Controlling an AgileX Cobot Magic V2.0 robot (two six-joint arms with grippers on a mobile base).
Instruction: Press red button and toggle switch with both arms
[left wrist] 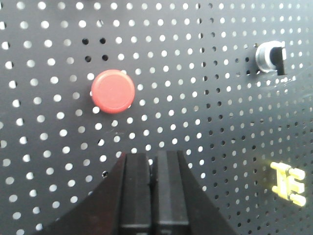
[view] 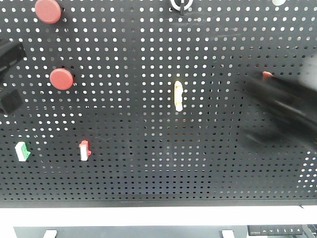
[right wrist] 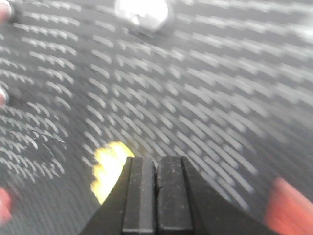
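Observation:
Two round red buttons (view: 61,79) (view: 48,11) sit on the black pegboard (view: 148,148) at upper left. A yellow toggle switch (view: 178,95) is mounted near the middle. In the left wrist view, one red button (left wrist: 113,91) lies above and left of my left gripper (left wrist: 153,156), which is shut and empty, apart from the button. My left arm (view: 11,54) shows only at the left edge. My right gripper (right wrist: 157,159) is shut and empty, with the blurred yellow switch (right wrist: 110,169) just to its left. The right arm (view: 282,106) is a motion-blurred dark shape at the right.
A green-and-white switch (view: 22,150) and a red-and-white switch (view: 84,150) sit at lower left. A silver knob (left wrist: 270,56) is at top centre (view: 181,4). A small red part (view: 267,75) sits just above the right arm. A white ledge (view: 158,215) runs below the board.

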